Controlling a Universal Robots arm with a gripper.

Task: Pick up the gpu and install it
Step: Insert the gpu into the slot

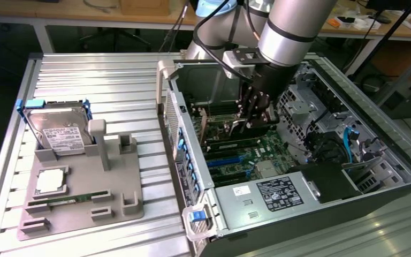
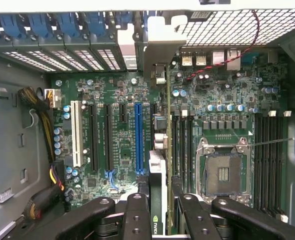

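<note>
Wrist view has the gripper (image 2: pixel 160 210) with its jaws clenched on the gpu (image 2: pixel 159 165), held edge-down so the card hangs just beside the blue slot (image 2: pixel 139 137) on the motherboard (image 2: pixel 112 125), its bracket toward the case's (image 1: pixel 398 160) rear wall

A robotics lab or workshop: a ribbed aluminium desk (image 1: pixel 84 75) carries an opened black tower computer case (image 1: pixel 377 193) and a grey plastic parts fixture (image 1: pixel 84 209), with cluttered wooden workbenches (image 1: pixel 70 13) and trailing cables behind.
</note>
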